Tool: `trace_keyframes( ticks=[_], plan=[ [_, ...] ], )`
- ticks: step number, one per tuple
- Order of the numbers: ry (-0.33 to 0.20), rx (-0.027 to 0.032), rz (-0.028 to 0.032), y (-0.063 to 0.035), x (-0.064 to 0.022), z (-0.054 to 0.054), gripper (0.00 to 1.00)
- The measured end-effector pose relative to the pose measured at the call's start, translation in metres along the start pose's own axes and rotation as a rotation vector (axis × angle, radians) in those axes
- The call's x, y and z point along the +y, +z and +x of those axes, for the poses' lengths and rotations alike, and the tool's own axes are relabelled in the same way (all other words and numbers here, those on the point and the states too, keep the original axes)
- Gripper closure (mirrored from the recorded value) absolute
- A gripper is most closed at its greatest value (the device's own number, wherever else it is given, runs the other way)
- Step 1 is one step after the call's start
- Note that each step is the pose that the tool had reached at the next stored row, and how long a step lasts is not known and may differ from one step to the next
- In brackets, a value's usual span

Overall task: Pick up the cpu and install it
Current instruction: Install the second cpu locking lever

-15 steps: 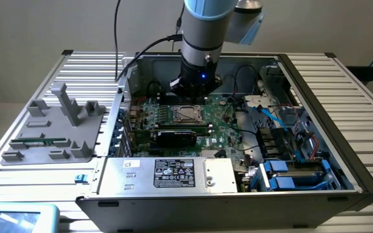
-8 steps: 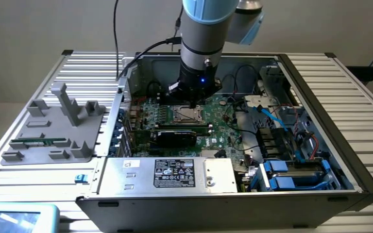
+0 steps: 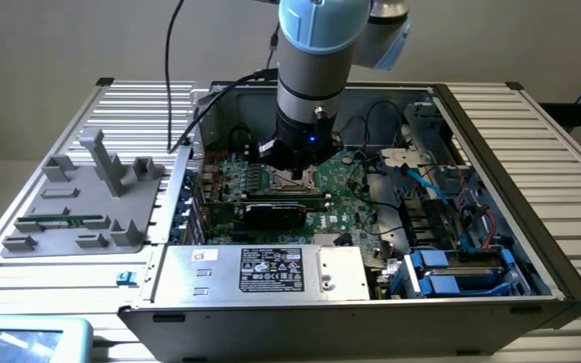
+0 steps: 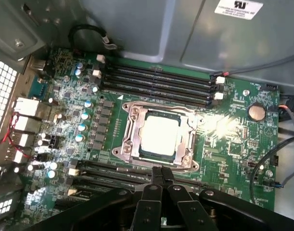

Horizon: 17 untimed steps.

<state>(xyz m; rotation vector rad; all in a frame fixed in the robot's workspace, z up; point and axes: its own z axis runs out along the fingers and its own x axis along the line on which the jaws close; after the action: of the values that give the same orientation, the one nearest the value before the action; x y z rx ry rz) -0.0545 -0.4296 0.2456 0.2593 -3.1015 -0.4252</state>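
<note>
- Arm reaches down into the open PC case [image 3: 532, 249], which sits on the slatted desk [image 3: 563, 151].
- Gripper [image 4: 161, 174] hovers over the motherboard [image 4: 233, 139], just off the near edge of the socket [image 4: 159, 137]; in the exterior view it is at [image 3: 296, 162], above the board's middle.
- Jaws are closed, tips together, nothing between them; they hold nothing.
- The cpu [image 4: 159, 134] lies flat inside the socket frame, silver top up, square to the frame, apart from the jaw tips.
- Socket's metal frame stands around the chip; whether it is clamped over the chip or just resting I cannot tell.
- Memory slots [image 4: 161, 79] run along the far side of the socket and look empty; more slots on the near side are partly hidden behind the gripper body.
- Grey fixture tray [image 3: 79, 204] sits on the desk at the exterior view's left, with a green memory stick [image 3: 58, 221] in it.
- Step, my read: pick and place look done, chip is seated; install is at the release or check stage.
- What it calls for, judged: keep closed tips clear of the chip's top and the frame, any motion straight up, no sideways drag across the socket or nearby cables [image 3: 381, 113].
</note>
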Motion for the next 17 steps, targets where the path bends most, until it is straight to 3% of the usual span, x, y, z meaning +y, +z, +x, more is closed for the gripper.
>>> trace_keyframes(
  ticks=[4,9,15,17],
  plan=[
    [0.000,-0.0002,-0.0005,0.0030,0.0006,0.000,0.91],
    [0.000,-0.0002,-0.0004,0.0102,0.0093,-0.002,0.91],
    [0.000,-0.0002,-0.0006,0.0196,0.0082,-0.003,0.91],
    [0.001,0.0040,-0.0011,0.0194,0.0076,-0.005,0.91]
  ],
)
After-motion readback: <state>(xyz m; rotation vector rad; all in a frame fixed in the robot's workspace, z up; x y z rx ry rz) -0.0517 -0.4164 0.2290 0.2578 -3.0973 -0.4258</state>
